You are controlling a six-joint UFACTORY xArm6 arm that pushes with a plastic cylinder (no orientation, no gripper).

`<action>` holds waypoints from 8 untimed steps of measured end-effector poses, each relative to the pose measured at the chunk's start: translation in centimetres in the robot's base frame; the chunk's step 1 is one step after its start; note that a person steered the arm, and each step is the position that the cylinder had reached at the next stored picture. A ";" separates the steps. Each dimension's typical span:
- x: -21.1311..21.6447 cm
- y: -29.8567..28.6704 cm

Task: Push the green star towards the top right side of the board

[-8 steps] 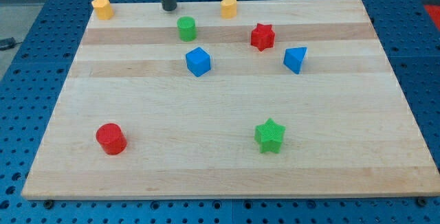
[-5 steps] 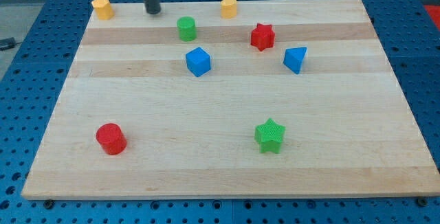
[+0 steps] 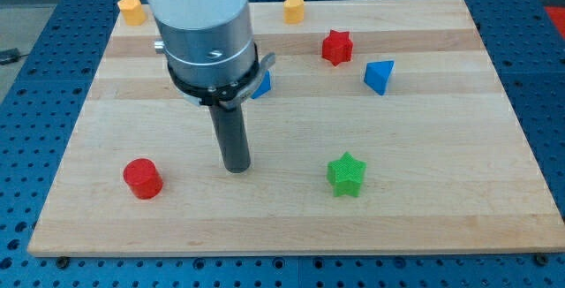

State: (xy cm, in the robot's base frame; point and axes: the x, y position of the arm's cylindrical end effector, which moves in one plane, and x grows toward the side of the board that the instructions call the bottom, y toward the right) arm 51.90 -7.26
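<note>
While my tip point(image 3: 237, 168) touches nothing, one green star point(image 3: 346, 174) lies rightward — pincer: cannot tell.

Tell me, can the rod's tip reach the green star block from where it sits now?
Probably yes: my tip stands apart to the view's left of the green star block, with only bare wooden board between them.
</note>
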 end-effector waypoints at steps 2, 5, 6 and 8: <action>3.4 6.8; 3.4 18.2; 1.7 18.8; 0.3 14.0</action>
State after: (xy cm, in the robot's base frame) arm 52.17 6.70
